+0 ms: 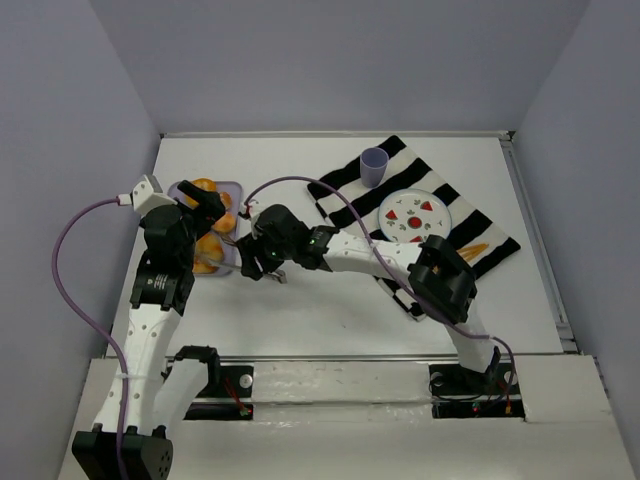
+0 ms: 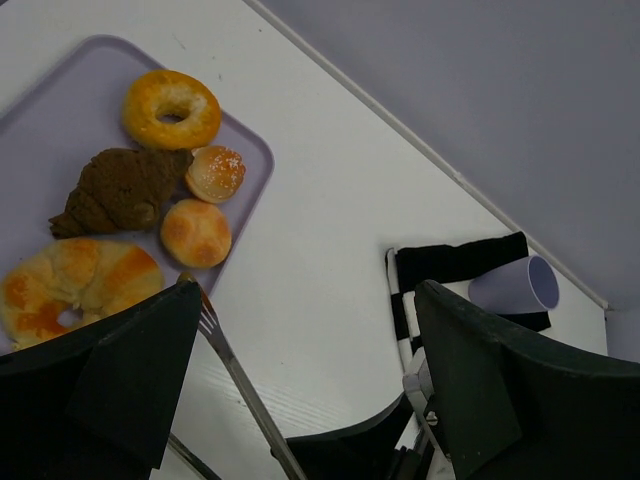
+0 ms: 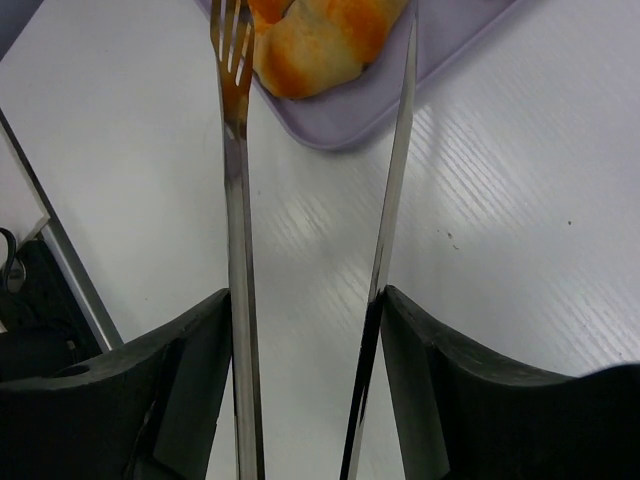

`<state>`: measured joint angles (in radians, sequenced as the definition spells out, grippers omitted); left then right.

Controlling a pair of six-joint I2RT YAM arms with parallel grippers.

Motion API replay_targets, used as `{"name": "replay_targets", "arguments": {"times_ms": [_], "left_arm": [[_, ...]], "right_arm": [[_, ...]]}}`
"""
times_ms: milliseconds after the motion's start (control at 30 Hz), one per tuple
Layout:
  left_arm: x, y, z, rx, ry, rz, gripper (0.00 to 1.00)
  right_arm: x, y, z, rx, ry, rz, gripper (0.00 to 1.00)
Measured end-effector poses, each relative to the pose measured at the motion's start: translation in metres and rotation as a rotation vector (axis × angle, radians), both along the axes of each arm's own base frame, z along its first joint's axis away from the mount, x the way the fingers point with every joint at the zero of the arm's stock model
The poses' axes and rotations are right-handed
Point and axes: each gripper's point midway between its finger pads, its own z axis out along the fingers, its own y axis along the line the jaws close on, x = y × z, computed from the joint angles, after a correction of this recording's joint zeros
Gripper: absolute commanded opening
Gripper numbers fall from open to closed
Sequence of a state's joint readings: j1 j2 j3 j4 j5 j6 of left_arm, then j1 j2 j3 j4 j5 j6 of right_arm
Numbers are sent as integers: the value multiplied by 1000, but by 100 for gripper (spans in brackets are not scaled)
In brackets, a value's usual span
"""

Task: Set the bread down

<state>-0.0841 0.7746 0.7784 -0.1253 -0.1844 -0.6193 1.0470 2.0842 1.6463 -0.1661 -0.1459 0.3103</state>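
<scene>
Several golden-orange bread pieces lie on a lavender tray [image 1: 234, 190] at the left: a ring [image 2: 172, 108], a sugared bun [image 2: 215, 173], a round bun [image 2: 196, 232], a large twisted ring [image 2: 75, 285], and a brown croissant [image 2: 122, 188]. My right gripper [image 1: 262, 258] is partly open around metal tongs [image 3: 236, 250]. The tong tips reach over the tray's edge on either side of the large golden piece [image 3: 320, 40]. My left gripper [image 2: 310, 380] hovers open and empty above the tray's near side.
A black-and-white striped cloth [image 1: 455, 205] lies at the right and carries a white plate with red fruit prints [image 1: 415, 215], a purple cup [image 1: 373, 165] and an orange plastic fork [image 1: 472, 250]. Grey walls enclose the table.
</scene>
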Motion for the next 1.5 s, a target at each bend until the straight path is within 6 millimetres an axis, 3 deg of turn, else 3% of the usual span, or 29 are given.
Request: {"name": "replay_targets", "arguments": {"times_ms": [367, 467, 600, 700, 800, 833, 1033, 1233, 1367, 1500], "left_arm": [[0, 0, -1, -7, 3, 1, 99], [-1, 0, -2, -9, 6, 2, 99], [-1, -1, -2, -10, 6, 0, 99], [-1, -1, -2, -10, 6, 0, 99], [-1, -1, -1, -12, 5, 1, 99], [-1, -1, -1, -13, 5, 2, 99], [-5, 1, 3, -22, -14, 13, 99], [-8, 3, 5, -26, -25, 25, 99], [-8, 4, 4, -28, -25, 32, 99], [-9, 4, 4, -28, -24, 36, 99]], "right_arm": [[9, 13, -18, -5, 71, -45, 63], [11, 18, -24, -1, 98, -57, 57], [12, 20, -29, 4, 129, -80, 37], [12, 21, -28, 10, 143, -94, 35], [13, 20, -27, 11, 144, -107, 25], [14, 18, -25, 11, 141, -115, 16], [14, 3, 0, 26, 102, -152, 11], [23, -14, 57, 123, 27, -189, 9], [31, -34, 90, 190, 0, -222, 7], [49, -70, 99, 218, -4, -294, 7]]}}
